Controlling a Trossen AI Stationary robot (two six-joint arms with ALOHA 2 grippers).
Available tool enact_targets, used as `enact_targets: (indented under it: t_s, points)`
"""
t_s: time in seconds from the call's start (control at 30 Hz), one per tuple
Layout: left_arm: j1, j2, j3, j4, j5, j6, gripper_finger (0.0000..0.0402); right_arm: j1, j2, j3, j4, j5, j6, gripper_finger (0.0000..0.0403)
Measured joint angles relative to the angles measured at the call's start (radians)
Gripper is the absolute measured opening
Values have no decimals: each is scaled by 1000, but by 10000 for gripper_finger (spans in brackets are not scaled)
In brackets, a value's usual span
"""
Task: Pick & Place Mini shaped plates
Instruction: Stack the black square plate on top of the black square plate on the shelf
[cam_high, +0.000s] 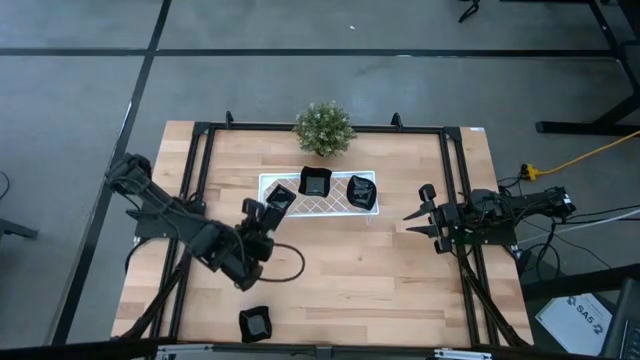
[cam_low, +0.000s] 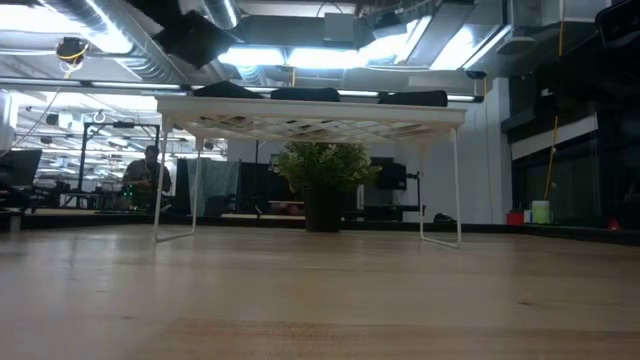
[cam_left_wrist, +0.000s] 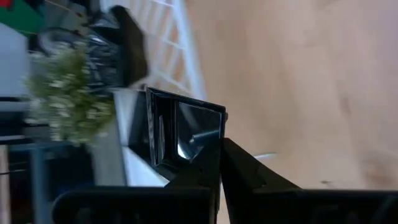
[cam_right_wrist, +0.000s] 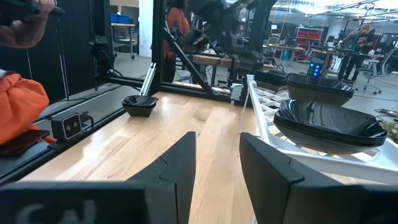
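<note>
At tray's (cam_high: 268, 184) left end: left gripper (cam_high: 272, 205) clamped on a plate (cam_high: 281, 198) rim. Three stacks of plates already on tray; one (cam_high: 256, 322) plate near tabletop's front edge. Right gripper (cam_high: 420, 213) parted, empty, right side. Plates look rigid, glossy, likely slippery; pinch the rim.

Many mini shaped plates (cam_high: 314, 181); one tray (cam_high: 335, 204); one plant (cam_high: 323, 127); two arms.

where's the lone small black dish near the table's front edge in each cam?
High view: small glossy black dish at bottom, left of centre, alone on the wooden table.
Low view: not in it.
Left wrist view: not in it.
Right wrist view: left of centre, on the wood.
Shared landmark: the white lattice tray.
</note>
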Motion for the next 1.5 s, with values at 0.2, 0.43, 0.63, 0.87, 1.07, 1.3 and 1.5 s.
enact_targets:
  t_s: [0.2,0.43,0.63,0.87,1.07,1.3,1.5]
  points:
    - [53,-16,0,2,-61,112,3,0,0,0,0,0,0,124]
    - [121,-19,0,3,-51,228,3,0,0,0,0,0,0,124]
    - [180,-18,-6,3,-40,287,3,0,0,0,0,0,0,124]
    - [221,-16,-6,2,-28,322,3,0,0,0,0,0,0,124]
    - [226,22,-7,14,-17,368,3,0,0,0,0,0,0,124]
    - [236,33,-7,26,-8,382,3,0,0,0,0,0,0,124]
    - [249,41,-7,20,-7,382,3,0,0,0,0,0,0,124]
